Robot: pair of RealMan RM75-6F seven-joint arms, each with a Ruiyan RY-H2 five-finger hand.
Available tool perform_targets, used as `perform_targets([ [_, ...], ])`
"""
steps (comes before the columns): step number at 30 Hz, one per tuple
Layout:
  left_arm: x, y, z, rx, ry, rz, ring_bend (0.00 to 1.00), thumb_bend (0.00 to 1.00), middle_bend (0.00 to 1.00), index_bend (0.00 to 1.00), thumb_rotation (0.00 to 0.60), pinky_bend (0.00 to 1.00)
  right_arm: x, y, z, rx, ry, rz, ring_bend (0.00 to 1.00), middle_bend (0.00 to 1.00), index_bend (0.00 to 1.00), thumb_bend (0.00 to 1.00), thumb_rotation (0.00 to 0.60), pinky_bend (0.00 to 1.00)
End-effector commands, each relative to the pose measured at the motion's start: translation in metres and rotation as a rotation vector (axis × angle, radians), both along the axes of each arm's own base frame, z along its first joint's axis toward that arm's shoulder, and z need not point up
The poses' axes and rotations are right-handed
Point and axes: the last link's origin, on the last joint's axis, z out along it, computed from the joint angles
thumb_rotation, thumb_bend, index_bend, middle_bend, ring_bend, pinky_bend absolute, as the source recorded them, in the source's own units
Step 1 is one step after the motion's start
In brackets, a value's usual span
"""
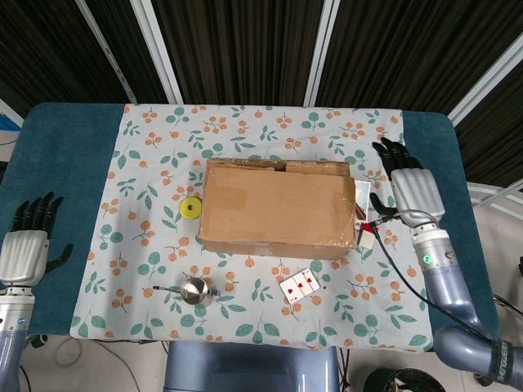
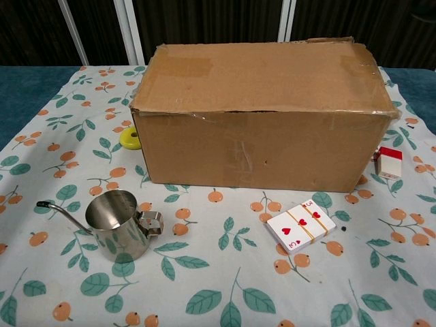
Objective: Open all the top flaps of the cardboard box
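The brown cardboard box (image 1: 278, 207) (image 2: 262, 112) stands in the middle of the table with its top flaps lying flat and closed; a narrow gap shows along the far edge. My right hand (image 1: 409, 190) hovers just right of the box, fingers spread and holding nothing. My left hand (image 1: 24, 247) is far off at the table's left edge, fingers apart and empty. The chest view shows neither hand.
A yellow tape roll (image 1: 190, 208) (image 2: 129, 139) lies left of the box. In front are a steel pitcher (image 1: 194, 291) (image 2: 121, 224) and a deck of cards (image 1: 301, 284) (image 2: 300, 225). A small red-and-white box (image 1: 369, 234) (image 2: 389, 162) sits by the box's right end, near my right hand.
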Motion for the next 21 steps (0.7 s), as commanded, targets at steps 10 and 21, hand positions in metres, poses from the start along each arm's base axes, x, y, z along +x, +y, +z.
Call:
perform_targets([
  [10,-0.001,0.003,0.002,-0.002,-0.036,0.010,0.00,0.27,0.00,0.00,0.600,0.01,0.065,-0.049,-0.054,0.227,-0.027,-0.040,0.15,0.15,0.27,1.00,0.600,0.27],
  [21,-0.002,0.004,0.003,-0.009,-0.054,0.024,0.00,0.27,0.00,0.00,0.600,0.01,0.077,-0.065,-0.073,0.231,-0.043,-0.081,0.23,0.26,0.33,1.00,0.600,0.29],
])
